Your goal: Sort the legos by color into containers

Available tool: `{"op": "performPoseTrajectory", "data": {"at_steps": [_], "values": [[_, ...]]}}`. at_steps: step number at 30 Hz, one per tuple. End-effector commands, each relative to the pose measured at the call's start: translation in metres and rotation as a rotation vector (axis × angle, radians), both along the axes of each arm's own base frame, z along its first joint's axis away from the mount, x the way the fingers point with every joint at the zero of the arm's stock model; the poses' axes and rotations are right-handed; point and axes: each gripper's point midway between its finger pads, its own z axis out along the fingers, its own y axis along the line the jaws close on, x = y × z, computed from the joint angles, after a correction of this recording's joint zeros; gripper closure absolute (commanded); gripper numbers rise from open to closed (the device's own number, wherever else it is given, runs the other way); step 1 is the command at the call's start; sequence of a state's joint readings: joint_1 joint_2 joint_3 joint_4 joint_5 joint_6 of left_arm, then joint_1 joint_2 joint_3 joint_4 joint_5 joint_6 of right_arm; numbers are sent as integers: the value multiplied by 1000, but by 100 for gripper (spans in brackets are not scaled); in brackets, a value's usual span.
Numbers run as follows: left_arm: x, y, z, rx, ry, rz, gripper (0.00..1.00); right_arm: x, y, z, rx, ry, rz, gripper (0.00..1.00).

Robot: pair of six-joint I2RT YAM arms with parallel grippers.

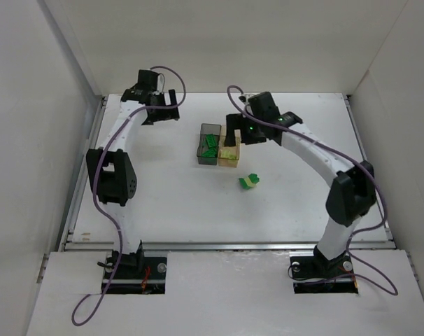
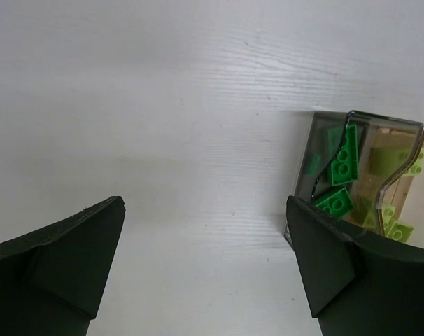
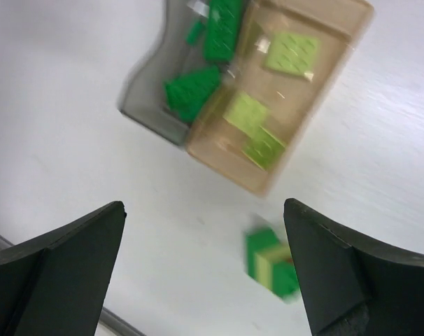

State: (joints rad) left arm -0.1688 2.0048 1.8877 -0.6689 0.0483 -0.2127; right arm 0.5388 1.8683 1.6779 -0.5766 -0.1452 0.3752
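Observation:
The smoky grey bin (image 1: 209, 144) holds several dark green legos (image 3: 192, 91). The amber bin (image 1: 229, 152) joined to its right holds pale yellow-green legos (image 3: 245, 112). A small stack of dark green and pale yellow-green legos (image 1: 249, 181) lies on the table in front of the bins; it also shows in the right wrist view (image 3: 271, 264). My right gripper (image 1: 234, 131) is open and empty above the amber bin's far side. My left gripper (image 1: 168, 106) is open and empty at the far left, apart from the bins (image 2: 352, 175).
White walls enclose the table (image 1: 163, 196) on the left, back and right. A metal rail (image 1: 226, 245) runs along the table's near edge. Purple cables loop off both arms.

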Motion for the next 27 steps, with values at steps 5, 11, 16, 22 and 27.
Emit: {"op": "performPoseTrajectory", "data": {"at_steps": [5, 11, 16, 22, 27], "values": [[18, 62, 121, 53, -328, 20, 0, -59, -74, -19, -272, -62, 233, 0], [1, 97, 196, 696, -599, 183, 0, -47, -109, -25, -99, 94, -102, 0], [8, 76, 189, 630, -592, 96, 0, -53, -105, -63, -97, 173, -13, 0], [-5, 20, 147, 517, -496, -58, 0, -57, -104, -95, 115, 257, 78, 0], [-16, 10, 123, 570, -439, -74, 0, -68, -104, -101, 132, 266, 118, 0]]}}
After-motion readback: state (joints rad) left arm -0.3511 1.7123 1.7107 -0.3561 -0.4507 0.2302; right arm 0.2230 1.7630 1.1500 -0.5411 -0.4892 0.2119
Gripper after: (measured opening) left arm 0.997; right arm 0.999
